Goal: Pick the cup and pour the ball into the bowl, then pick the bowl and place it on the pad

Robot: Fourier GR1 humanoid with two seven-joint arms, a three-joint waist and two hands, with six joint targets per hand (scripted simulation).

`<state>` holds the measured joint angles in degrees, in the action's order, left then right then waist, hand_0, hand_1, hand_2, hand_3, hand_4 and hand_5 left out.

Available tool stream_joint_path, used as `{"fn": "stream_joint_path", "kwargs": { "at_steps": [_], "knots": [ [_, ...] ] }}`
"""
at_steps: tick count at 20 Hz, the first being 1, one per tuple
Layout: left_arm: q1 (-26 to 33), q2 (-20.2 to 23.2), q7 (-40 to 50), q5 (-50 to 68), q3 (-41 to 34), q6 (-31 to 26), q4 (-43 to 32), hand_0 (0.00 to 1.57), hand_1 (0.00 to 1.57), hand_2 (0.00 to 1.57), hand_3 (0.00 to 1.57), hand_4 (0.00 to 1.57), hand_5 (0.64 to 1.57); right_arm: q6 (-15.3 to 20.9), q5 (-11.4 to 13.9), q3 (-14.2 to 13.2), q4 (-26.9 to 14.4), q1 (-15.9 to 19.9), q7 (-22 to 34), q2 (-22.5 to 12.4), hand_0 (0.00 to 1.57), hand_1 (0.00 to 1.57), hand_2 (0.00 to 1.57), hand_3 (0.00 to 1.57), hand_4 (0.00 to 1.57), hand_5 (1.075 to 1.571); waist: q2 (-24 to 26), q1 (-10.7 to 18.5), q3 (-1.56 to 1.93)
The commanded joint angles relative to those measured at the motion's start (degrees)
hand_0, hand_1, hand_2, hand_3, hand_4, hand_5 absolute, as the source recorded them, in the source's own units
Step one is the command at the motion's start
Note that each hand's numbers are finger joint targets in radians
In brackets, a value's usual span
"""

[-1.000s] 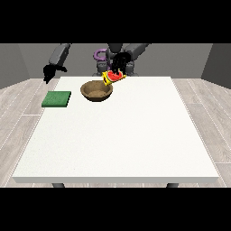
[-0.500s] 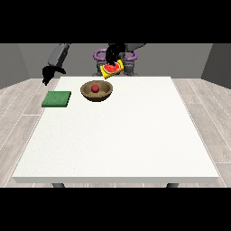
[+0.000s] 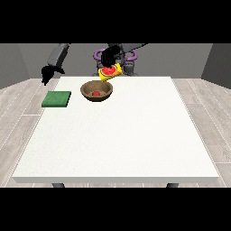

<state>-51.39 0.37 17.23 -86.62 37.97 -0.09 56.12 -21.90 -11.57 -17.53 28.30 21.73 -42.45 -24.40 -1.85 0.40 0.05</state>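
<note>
Yellow cup (image 3: 109, 72) was clamped in the hand at the view's right (image 3: 108, 58), tipped mouth-down just behind the brown bowl (image 3: 96, 90), evidently for pouring. Red ball (image 3: 96, 93) lay inside the bowl, so pouring looked done. Green pad (image 3: 56, 99) sat on the desk (image 3: 122, 135) beside the bowl, toward the view's left. Could not tell the fingers of the hand at the view's left (image 3: 46, 74), raised behind the pad.
</note>
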Motion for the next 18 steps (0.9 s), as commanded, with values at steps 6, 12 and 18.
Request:
{"fn": "stream_joint_path", "kwargs": {
  "at_steps": [6,12,18],
  "knots": [
    [-0.69,1.47,-6.23,-2.97,-4.60,-4.77,2.88,1.36,1.36,1.57,1.57,1.06,1.557,-2.46,-0.46,1.03,1.25,-1.57,0.00,1.29,0.00,0.00,0.29,0.37,0.52,1.534,1.98,-0.72,-0.03],
    [5.56,5.32,-7.71,7.53,-14.94,2.15,11.10,0.00,0.00,1.57,1.57,0.88,1.550,-2.55,-2.42,-0.93,-2.29,-5.18,3.58,0.40,0.00,0.00,0.30,0.25,0.73,1.554,4.10,6.91,-0.12],
    [19.14,8.07,-19.19,25.78,-25.81,11.09,12.24,1.55,1.55,1.57,1.40,1.18,1.556,0.11,-3.95,-2.29,0.56,-4.27,2.41,1.41,0.00,0.00,0.36,0.29,0.70,1.566,-1.49,11.51,-0.45]
  ]
}}
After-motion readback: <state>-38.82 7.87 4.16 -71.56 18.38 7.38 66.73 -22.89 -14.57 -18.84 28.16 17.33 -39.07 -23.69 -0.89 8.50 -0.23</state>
